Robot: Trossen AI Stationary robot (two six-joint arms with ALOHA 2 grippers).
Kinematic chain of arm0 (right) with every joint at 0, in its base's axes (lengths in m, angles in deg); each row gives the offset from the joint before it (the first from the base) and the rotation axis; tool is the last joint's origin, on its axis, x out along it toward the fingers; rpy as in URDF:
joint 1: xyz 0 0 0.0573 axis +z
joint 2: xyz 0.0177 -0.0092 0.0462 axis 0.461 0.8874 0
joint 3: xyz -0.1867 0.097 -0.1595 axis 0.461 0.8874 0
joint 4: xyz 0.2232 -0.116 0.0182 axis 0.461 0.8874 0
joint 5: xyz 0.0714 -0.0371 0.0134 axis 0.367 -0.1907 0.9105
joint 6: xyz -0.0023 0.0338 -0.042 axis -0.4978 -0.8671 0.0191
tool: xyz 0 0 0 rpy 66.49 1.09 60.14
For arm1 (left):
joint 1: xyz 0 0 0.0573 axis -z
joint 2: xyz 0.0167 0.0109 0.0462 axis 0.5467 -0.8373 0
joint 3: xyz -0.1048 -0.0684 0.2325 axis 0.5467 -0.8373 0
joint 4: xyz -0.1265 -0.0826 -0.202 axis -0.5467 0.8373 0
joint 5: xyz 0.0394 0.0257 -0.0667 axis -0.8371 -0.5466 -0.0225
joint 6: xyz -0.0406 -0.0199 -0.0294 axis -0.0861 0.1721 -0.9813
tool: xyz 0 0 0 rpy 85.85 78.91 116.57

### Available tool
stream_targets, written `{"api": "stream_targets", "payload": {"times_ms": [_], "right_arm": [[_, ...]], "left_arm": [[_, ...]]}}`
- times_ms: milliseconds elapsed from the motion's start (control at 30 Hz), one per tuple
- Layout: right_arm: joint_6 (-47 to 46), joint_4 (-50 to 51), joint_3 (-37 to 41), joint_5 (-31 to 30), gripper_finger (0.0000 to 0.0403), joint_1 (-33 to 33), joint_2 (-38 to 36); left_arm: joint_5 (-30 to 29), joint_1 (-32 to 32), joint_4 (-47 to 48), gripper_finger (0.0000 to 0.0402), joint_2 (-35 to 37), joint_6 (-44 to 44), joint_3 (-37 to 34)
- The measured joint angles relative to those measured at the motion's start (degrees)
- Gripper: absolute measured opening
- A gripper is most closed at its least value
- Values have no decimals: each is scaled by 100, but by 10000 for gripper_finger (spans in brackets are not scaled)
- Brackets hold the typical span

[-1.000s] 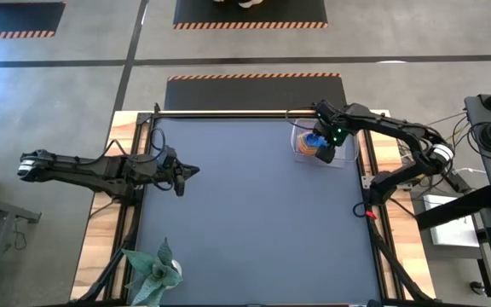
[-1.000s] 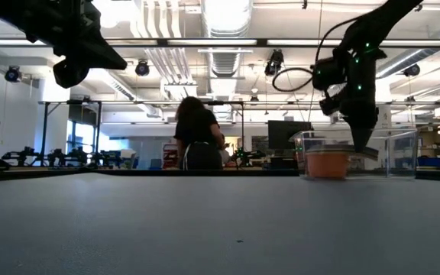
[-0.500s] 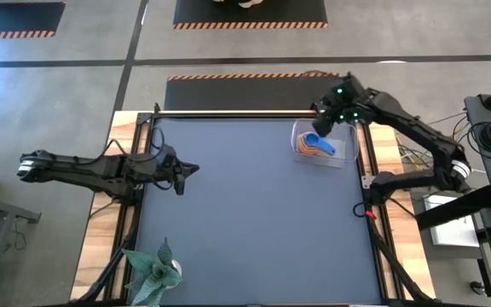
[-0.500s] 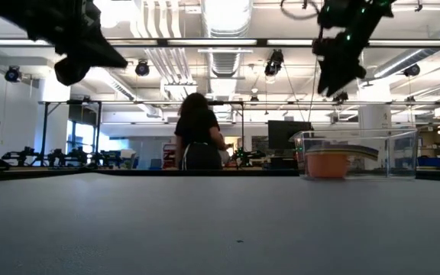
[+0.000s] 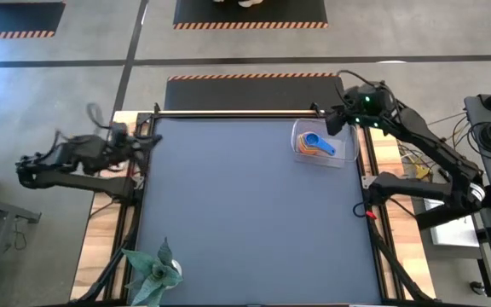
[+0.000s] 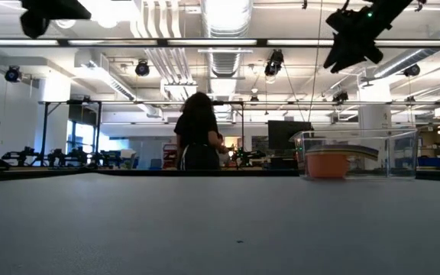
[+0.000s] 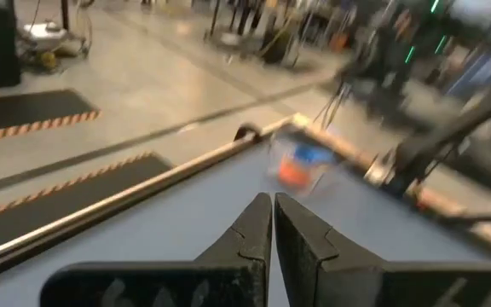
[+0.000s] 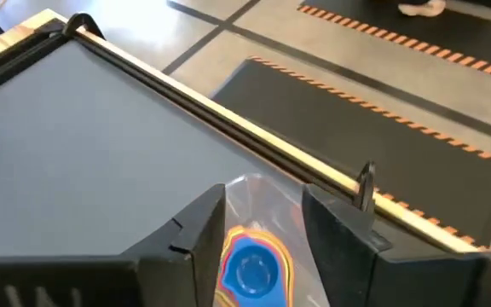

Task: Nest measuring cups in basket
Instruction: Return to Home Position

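Looking down from high up, the measuring cups (image 5: 315, 145) sit nested as 1 stack inside the clear basket (image 5: 300, 130), near the far right corner of the grey tabletop (image 5: 245, 213). The blue cup (image 5: 314, 141) is on top, and orange and yellow rims peek out under it. I cannot count all 7. No loose cup shows anywhere else on the tabletop. The right hand (image 5: 332, 119) hangs just past the far side of the basket and does not touch it. The left arm (image 5: 75, 158) is out over the left edge, well apart from the basket. A green paper plant (image 5: 153, 269) stands at the near left corner.

From tabletop height, the basket stands on the right and an orange cup (image 6: 327, 164) shows through its clear wall. The right hand is high above it. A person (image 6: 197, 134) stands far off in the room.

From the left wrist, the left hand (image 7: 273, 226) is narrow, its fingers almost touching, and it holds nothing.

From the right wrist, the right hand is partly open and empty, with the blue cup in the basket below it.

I think the nesting and the putting in are done. Only getting both arms to their resting spots looks left.
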State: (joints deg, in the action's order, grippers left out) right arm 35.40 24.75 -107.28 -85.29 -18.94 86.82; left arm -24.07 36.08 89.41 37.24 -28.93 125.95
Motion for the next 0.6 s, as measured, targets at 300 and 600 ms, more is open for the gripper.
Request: {"api": "stream_targets", "payload": {"times_ms": [300,600], "right_arm": [[-436,-216,797,-11,78,0,-1215],[-751,-216,1241,-319,16,-1,-2630]], "left_arm": [[130,0,-66,0,1757,-190,-387],[203,2,-30,0,2393,235,-570]]}}
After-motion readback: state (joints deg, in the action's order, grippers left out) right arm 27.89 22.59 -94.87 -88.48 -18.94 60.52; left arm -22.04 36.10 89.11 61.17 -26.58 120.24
